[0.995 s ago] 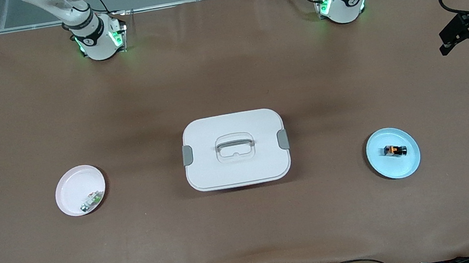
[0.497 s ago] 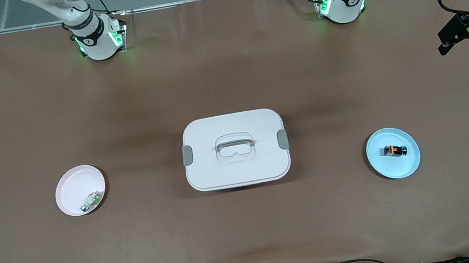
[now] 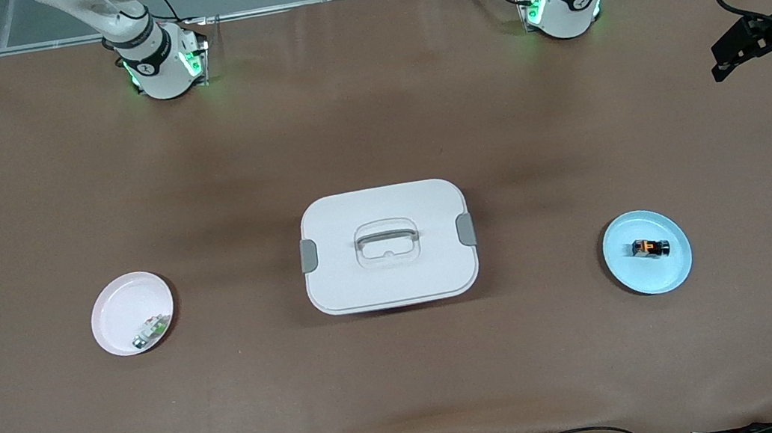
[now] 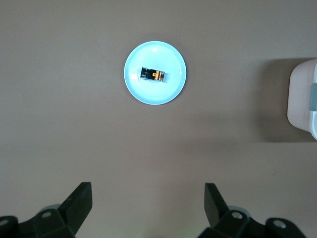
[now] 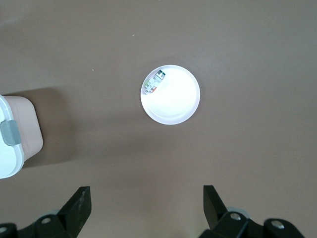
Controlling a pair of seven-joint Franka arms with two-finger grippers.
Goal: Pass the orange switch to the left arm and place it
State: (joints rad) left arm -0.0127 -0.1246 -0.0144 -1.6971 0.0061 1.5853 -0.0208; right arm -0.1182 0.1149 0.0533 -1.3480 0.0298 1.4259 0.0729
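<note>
The tiny cylindrical orange switch lies in a round blue plate; the smooth white box is closed. The left gripper and the right gripper are both spread apart, empty, high over the table.

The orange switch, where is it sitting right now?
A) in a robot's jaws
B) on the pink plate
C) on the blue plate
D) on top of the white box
C: the orange switch lies on the blue plate, apart from the box.

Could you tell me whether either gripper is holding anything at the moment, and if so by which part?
Nothing is held: left gripper and right gripper are open; the orange switch lies on its blue plate.
</note>
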